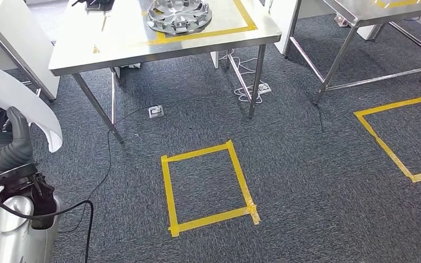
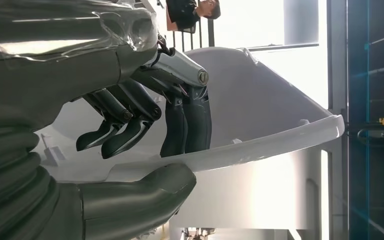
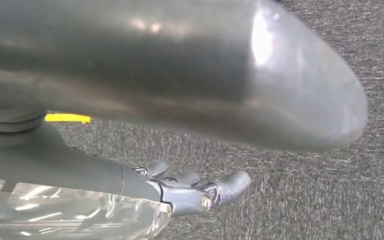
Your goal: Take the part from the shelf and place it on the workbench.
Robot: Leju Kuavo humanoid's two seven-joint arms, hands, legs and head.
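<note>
A white curved panel part (image 1: 19, 96) rises at the left edge of the head view, and my left hand (image 1: 5, 143) grips its lower edge. In the left wrist view the dark fingers (image 2: 185, 125) lie inside the white part (image 2: 265, 95) and the thumb (image 2: 140, 197) presses its rim from outside. The steel workbench (image 1: 109, 46) stands ahead at the top, edged with yellow tape, and a silver wheel cover (image 1: 178, 15) lies on it. My right hand (image 3: 195, 189) hangs over the grey carpet with its fingers apart, holding nothing.
A yellow tape square (image 1: 168, 186) marks the carpet in front of the workbench, another (image 1: 381, 139) at the right. A second steel table (image 1: 356, 19) stands at the top right. Cables and a floor socket (image 1: 155, 112) lie under the workbench. A person (image 2: 192, 7) stands beyond the part.
</note>
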